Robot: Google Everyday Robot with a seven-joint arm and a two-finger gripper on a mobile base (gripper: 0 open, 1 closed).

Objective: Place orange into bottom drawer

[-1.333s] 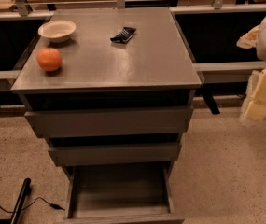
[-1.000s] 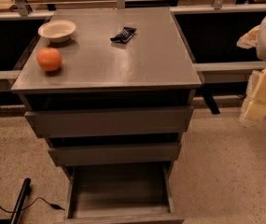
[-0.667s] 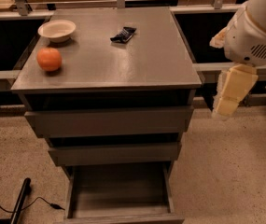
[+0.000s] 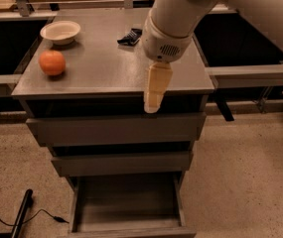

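my gripper (image 4: 152, 103) hangs over the front edge of the table (image 4: 106, 63), right of its middle, having swung in from beyond the right edge a moment ago; seen edge-on, i cannot tell whether it is open or closed. the orange (image 4: 52, 62) sits untouched near the front-left corner, just in front of the bowl (image 4: 60, 31), while the bottom drawer (image 4: 127, 209) stands pulled open and bare below the front edge. the reach is under way, i judge, but the pick is not yet begun and the fruit lies well to my left.
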